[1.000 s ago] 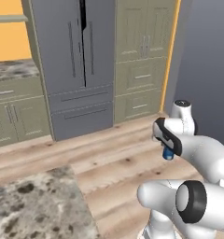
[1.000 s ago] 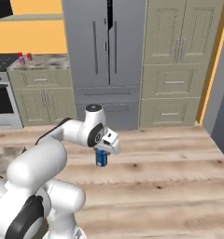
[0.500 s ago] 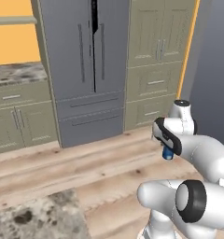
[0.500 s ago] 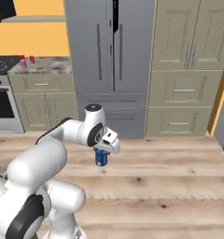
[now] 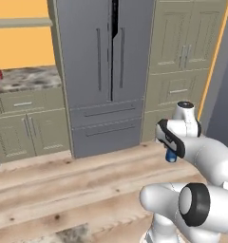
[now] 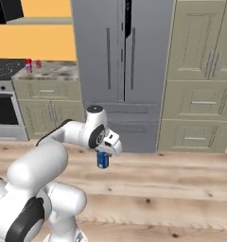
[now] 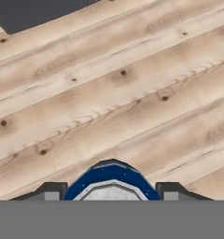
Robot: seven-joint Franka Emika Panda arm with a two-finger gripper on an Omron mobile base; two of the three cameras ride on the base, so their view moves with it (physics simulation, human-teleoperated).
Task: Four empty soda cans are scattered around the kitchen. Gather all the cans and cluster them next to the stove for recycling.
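Plank floor (image 7: 109, 93) spreads below the gripper (image 7: 112, 190), whose fingers are closed part-way on a blue soda can (image 6: 102, 159) held in the air before the grey fridge (image 6: 122, 71); three more cans (image 6: 33, 64) stand on the counter (image 6: 54, 71) at ten o'clock, beside the stove (image 6: 4, 111)

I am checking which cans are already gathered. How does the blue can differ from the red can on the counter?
The blue can is held in the gripper above the wood floor; the red can stands free on the stone counter beside the stove. The blue can is near the arm, the red can far off. Both stand upright.
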